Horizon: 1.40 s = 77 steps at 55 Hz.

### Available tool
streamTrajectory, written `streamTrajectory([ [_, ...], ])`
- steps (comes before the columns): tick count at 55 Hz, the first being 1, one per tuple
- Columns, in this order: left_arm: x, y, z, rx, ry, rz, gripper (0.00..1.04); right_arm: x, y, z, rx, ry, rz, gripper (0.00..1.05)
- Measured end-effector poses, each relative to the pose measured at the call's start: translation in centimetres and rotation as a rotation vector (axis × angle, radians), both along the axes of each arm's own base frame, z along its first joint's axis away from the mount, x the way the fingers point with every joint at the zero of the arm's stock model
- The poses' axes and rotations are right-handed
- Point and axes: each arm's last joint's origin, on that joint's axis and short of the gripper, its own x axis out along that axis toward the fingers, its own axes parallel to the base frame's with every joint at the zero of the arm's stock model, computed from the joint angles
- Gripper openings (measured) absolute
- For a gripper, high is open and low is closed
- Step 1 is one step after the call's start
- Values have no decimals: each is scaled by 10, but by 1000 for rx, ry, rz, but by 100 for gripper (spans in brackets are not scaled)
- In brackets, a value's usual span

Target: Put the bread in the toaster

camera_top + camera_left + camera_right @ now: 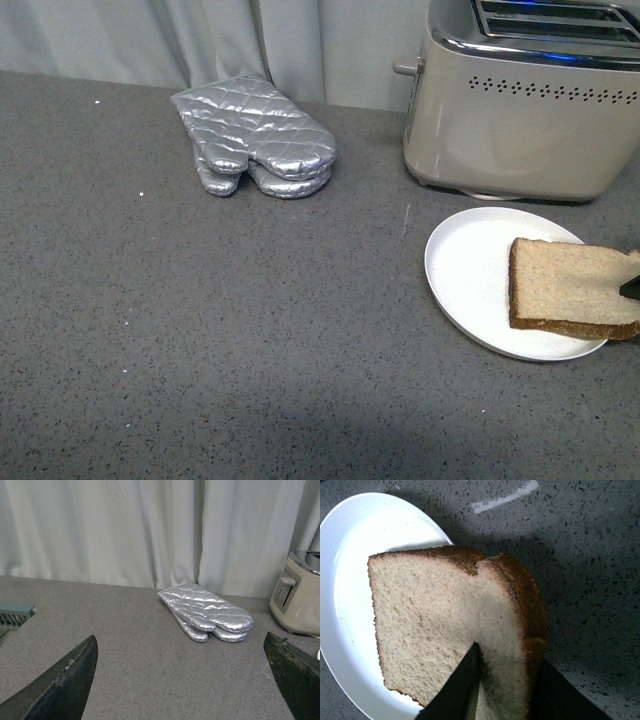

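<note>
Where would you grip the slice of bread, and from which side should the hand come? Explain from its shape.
Grip the bread by its crust edge on the robot's right, coming from that side. The slice is thin and flat, and that edge sticks out past the rim of the plate, so one finger fits above, one below. The right hand pinches there.

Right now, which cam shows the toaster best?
Front view: the toaster shows its front face, hole row, lever and chrome top with slots, though cropped at the frame edge. Left wrist view catches only one end with the lever. Right wrist view shows none of it.
</note>
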Motion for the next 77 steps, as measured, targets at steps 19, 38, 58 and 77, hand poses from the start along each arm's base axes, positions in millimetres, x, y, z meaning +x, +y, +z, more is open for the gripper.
streamTrajectory([
  [19, 0, 0, 0, 0, 0, 0, 98, -3, 9, 40, 138, -63, -71, 2],
  [38, 0, 0, 0, 0, 0, 0, 98, -13, 60, 191, 413, -308, -464, 2],
  [58, 0, 0, 0, 0, 0, 0, 98, 19, 105, 249, 354, -397, -837, 2],
  [77, 0, 0, 0, 0, 0, 0, 98, 50, 113, 224, 312, -263, -1050, 2],
])
